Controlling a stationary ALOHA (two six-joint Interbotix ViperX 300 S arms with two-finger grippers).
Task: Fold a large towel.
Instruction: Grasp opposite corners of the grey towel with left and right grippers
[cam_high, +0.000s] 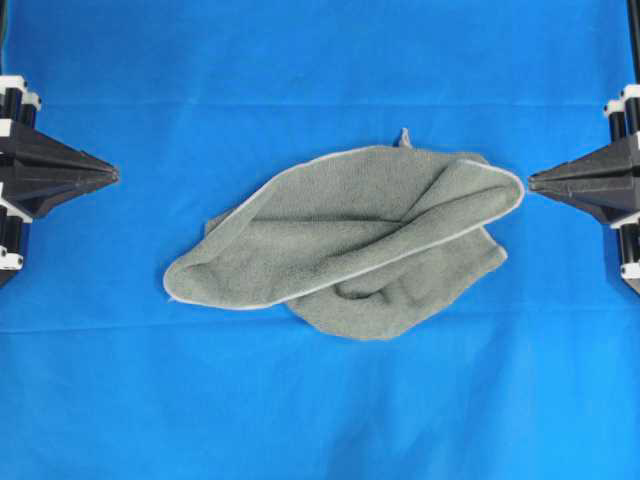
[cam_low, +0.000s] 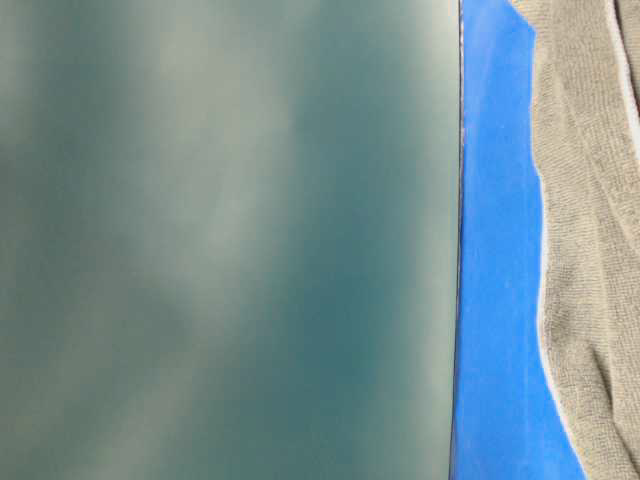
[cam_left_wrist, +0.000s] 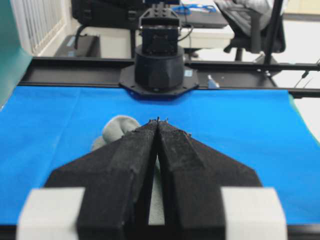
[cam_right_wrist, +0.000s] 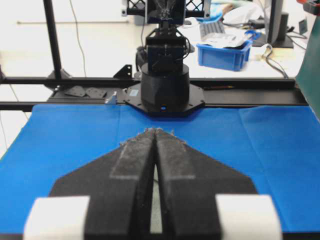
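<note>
Towel (cam_high: 340, 235) is seen lying mid-table on the blue cloth surface (cam_high: 320, 400), loosely bunched rather than flat. It is spread in an elongated shape running from lower left to upper right of the overhead view. One light-hemmed layer is folded over another; a lower flap shows beneath toward the near edge. A small tag loop (cam_high: 403, 137) is seen sticking out at the far edge.

Left gripper (cam_high: 112, 176) is held at the left edge of the table, well apart from the towel, fingers pressed together with nothing between them. Right gripper (cam_high: 533, 181) is held at the right edge, just beside the towel's right end but not touching, likewise clenched on nothing.

In the left wrist view a grey hump of the towel is seen beyond the closed fingertips. The table-level view is mostly blocked by a blurred dark green panel (cam_low: 230, 240); a strip of blue surface and towel edge is seen at right.
</note>
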